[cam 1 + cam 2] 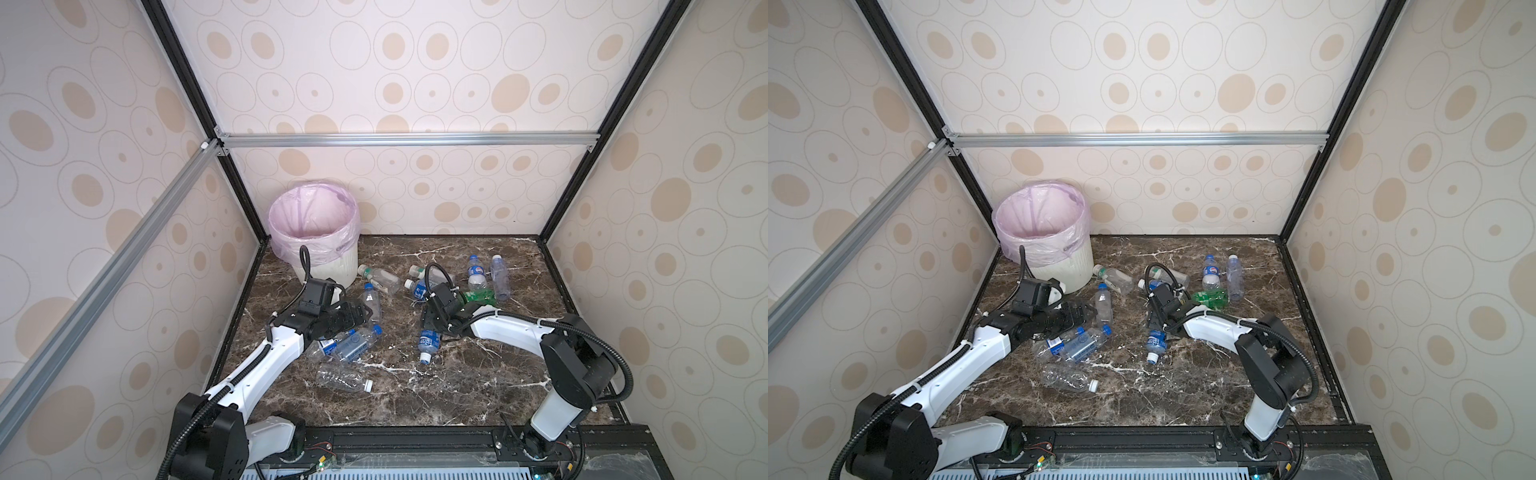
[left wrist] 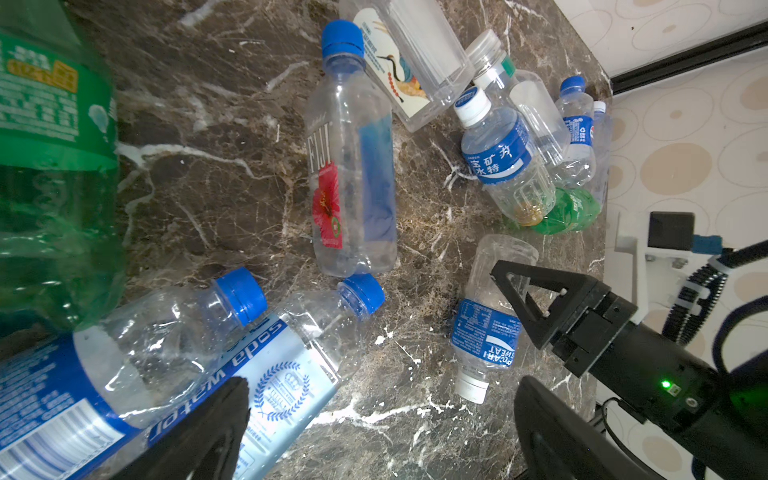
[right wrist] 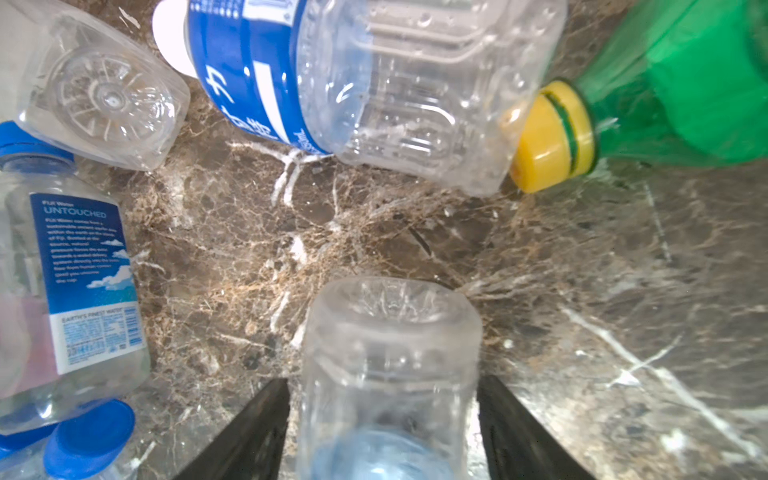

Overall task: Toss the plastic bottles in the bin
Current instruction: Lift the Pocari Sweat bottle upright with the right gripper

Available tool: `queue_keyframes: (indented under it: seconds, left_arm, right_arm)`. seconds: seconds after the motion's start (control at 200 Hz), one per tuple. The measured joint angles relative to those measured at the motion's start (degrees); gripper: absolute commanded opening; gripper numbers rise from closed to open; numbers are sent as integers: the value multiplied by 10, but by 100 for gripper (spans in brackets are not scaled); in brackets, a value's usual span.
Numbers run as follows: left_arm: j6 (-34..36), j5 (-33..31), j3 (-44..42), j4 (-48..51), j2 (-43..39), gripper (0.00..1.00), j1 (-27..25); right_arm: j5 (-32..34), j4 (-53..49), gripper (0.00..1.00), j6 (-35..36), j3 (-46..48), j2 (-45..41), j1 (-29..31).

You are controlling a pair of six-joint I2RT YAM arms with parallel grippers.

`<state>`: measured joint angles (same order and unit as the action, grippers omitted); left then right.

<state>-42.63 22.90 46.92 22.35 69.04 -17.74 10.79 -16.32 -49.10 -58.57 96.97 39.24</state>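
Bottle (image 1: 429,343) loose between right fingers (image 3: 249,440); front marble (image 1: 457,395) open; bin (image 1: 332,270) far-left corner.

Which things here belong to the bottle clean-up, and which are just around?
Job:
- plastic bottles, scattered
- bin
- right gripper, open over a blue-label bottle
- left gripper, open

Just around:
- marble table
- patterned walls
- metal frame

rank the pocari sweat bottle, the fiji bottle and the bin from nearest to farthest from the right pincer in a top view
1. Pocari Sweat bottle, between the fingers of the right pincer.
2. Fiji bottle, lying to the pincer's left, mid-table.
3. bin, standing in the far left corner.
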Motion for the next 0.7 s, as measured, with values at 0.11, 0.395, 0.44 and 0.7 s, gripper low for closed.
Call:
queue_keyframes:
  seconds: [0.11,0.395,0.44,0.7]
  left_arm:
    - [0,7,0,-9,1,99,0]
    - [0,16,0,-24,13,99,-3]
    - [0,17,0,-26,13,99,-4]
    - [-5,28,0,-41,13,99,-7]
  right_arm:
    - [-3,-16,85,19,0,-11,0]
    - [-12,-31,90,38,28,-69,13]
    - [-11,-37,90,41,31,-70,21]
    - [-3,-54,87,54,43,-64,67]
